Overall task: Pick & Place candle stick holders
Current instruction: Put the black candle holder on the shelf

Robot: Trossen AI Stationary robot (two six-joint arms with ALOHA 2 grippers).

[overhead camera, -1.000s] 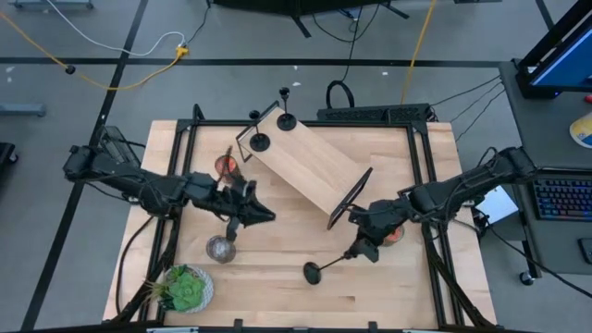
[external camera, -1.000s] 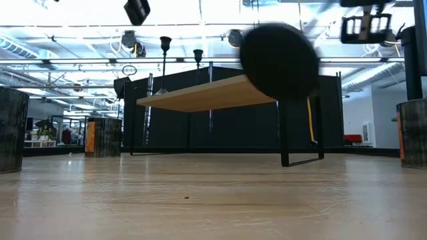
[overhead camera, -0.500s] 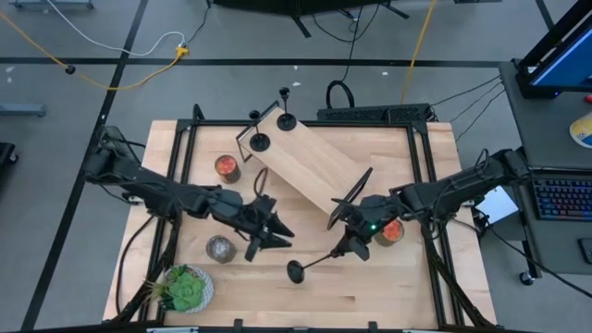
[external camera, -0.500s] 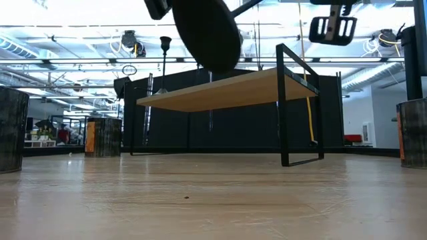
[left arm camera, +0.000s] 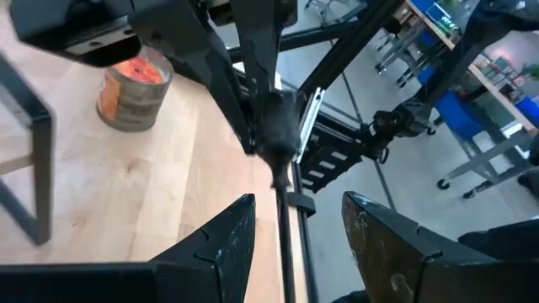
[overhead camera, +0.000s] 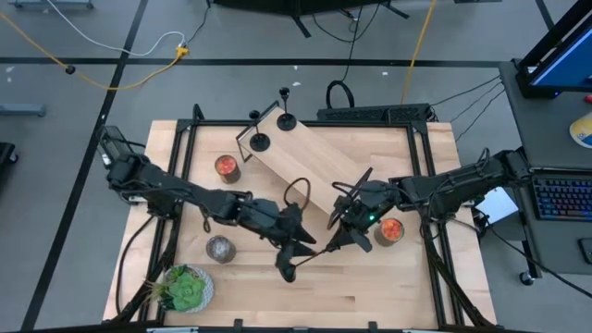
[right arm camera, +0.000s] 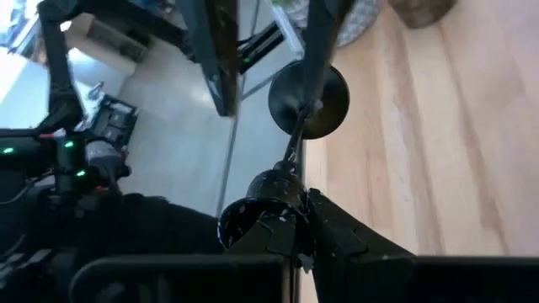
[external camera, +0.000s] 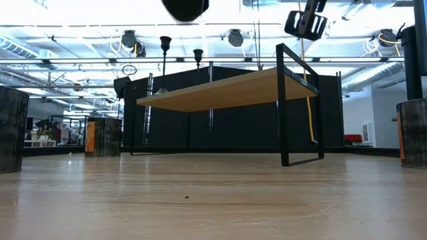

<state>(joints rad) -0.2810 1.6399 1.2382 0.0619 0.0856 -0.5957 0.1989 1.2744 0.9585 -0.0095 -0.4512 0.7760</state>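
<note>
A black candle stick holder (overhead camera: 305,259) hangs in the air over the table's middle, with my right gripper (overhead camera: 335,240) shut on its cup end. Its round base (right arm camera: 307,97) points toward the near left. My left gripper (left arm camera: 295,244) stands open, one finger on each side of the thin stem (left arm camera: 282,219) without touching it. Two more candle stick holders (overhead camera: 261,141) (overhead camera: 288,120) stand upright on their bases at the far end of a small wooden bench (overhead camera: 310,166). My right gripper pinches the holder's cup end (right arm camera: 257,210) between its two fingers, coming from the table's right side. The stem runs on away from the fingers, roughly in line with them. The holder is lifted clear of the table, lying over rather than upright, base farthest from the gripper.
Candle jars stand at the left (overhead camera: 227,167), near left (overhead camera: 220,248) and right (overhead camera: 390,230). A leafy green plant (overhead camera: 185,289) sits at the near left corner. The bench's black frame leg (overhead camera: 350,196) is close behind both grippers.
My left gripper has swung from near the left jars toward the table's middle and near edge, has opened, and now straddles the stem. My right gripper has carried the holder toward the table's left; its base has shifted left and stays clear of the table.
</note>
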